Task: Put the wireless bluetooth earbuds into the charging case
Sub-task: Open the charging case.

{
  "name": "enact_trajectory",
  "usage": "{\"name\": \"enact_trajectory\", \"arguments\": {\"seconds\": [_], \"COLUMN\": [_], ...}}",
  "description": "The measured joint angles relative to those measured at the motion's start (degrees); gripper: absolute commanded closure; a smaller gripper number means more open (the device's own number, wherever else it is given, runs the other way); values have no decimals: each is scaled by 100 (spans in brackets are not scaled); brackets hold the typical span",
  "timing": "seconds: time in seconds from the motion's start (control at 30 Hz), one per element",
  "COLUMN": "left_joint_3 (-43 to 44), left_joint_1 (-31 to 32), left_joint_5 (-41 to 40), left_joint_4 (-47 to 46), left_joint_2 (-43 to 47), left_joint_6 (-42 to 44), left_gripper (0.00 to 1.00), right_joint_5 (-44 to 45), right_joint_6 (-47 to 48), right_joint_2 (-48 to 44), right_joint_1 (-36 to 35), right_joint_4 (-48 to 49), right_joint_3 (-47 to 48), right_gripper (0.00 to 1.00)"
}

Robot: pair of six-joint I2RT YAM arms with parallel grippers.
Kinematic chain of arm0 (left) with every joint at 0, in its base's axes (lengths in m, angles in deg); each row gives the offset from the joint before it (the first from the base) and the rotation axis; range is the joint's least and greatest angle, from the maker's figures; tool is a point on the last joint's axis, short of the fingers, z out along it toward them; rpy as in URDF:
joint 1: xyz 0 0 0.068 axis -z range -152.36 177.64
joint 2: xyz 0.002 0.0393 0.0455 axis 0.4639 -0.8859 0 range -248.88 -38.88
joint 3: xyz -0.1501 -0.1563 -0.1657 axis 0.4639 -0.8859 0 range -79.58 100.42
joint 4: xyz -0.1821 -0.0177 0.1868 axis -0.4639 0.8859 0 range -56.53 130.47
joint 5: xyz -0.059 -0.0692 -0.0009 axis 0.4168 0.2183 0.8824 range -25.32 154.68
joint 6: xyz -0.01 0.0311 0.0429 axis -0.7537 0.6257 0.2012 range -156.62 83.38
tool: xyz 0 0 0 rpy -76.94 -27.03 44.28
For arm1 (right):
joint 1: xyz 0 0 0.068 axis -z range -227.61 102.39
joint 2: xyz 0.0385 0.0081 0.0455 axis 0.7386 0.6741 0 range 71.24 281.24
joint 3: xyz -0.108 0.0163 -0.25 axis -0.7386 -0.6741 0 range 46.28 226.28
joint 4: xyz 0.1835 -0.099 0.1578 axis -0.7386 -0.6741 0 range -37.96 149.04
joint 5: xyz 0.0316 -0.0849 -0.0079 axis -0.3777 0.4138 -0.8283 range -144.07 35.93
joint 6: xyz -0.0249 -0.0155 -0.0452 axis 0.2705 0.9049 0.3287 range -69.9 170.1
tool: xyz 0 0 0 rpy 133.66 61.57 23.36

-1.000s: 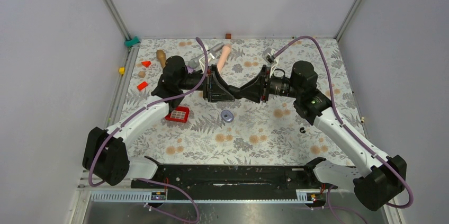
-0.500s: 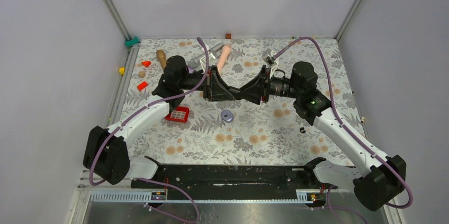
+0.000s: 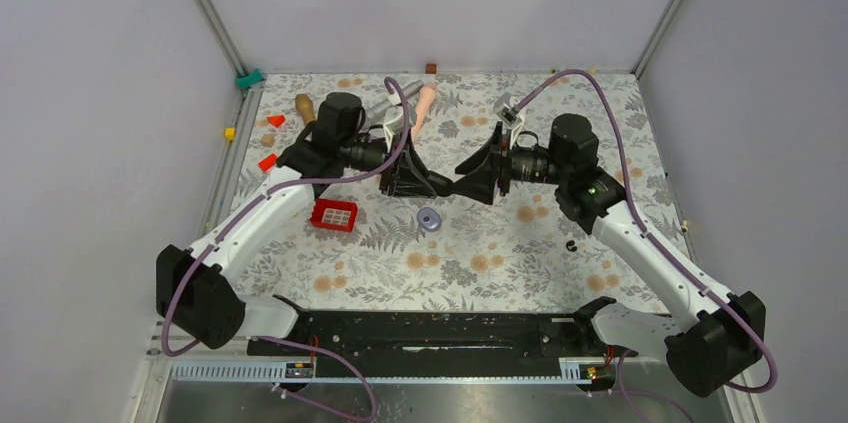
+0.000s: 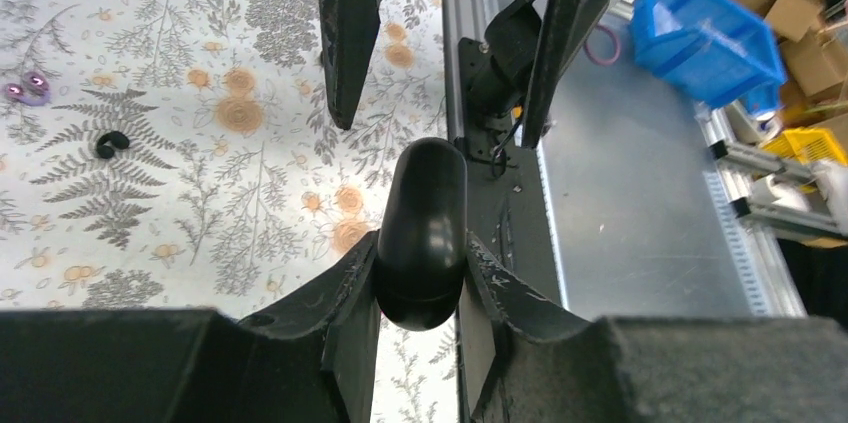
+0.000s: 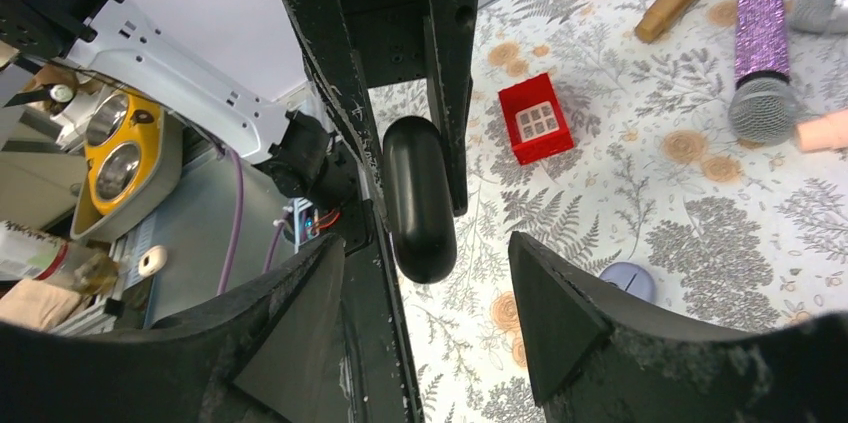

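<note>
Progress: early, by my reading. Neither bud shows inside the case, and neither pincer is on a bud or the case.
Red square plastic tray (image 3: 335, 215): lies on the flower-patterned table (image 3: 480, 273) at the left, and plays no part in the task.
Left pincer (image 4: 420, 243): clenched on a glossy black oval pebble-like object (image 4: 425, 193), held above the table with its free end pointing at the other arm.
Charging case, small lavender rounded plastic (image 3: 430, 220): rests on the table just nearer than the two pincers, roughly between them. A dark spot shows at its middle, but I cannot tell how the lid stands.
Right pincer (image 5: 425, 248): released, its jaws spread wide and gripping nothing, facing the pebble's free end.
Wireless bluetooth earbuds: one tiny black curved piece (image 3: 571, 244) lies on the table well to the right of the case and may be a bud. It is too small to be sure, and I cannot find a second.
Still to do: find and pick up both buds, then seat each in the case.
Change, left side: the left arm's wrist has swung toward the far edge, while the pebble has barely moved.
Change, middle: the pincers were nose to nose half a second ago and now a gap shows between them. The case and tray have not moved.
Change, right side: the right pincer has drawn slightly back.
</note>
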Motion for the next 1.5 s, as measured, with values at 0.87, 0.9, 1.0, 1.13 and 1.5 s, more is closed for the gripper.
{"name": "enact_trajectory", "arguments": {"seconds": [0.87, 0.9, 1.0, 1.13, 1.5], "left_joint_3": [302, 302, 302, 302, 304], "left_joint_1": [358, 365, 376, 407, 455], "left_joint_5": [-619, -619, -616, -634, -688], "left_joint_4": [2302, 2304, 2310, 2330, 2350], "left_joint_2": [7, 7, 2, 0, -31], "left_joint_6": [2374, 2374, 2374, 2378, 2376], "left_gripper": [94, 94, 94, 93, 82], "right_joint_5": [-610, -595, -549, -509, -372], "right_joint_6": [796, 883, 1130, 1255, 1370], "right_joint_2": [723, 745, 769, 769, 756], "right_joint_1": [-531, -575, -691, -699, -699], "right_joint_4": [-929, -1036, -1281, -1427, -1432], "right_joint_3": [227, 256, 319, 365, 369], "right_gripper": [46, 46, 49, 50, 76]}}
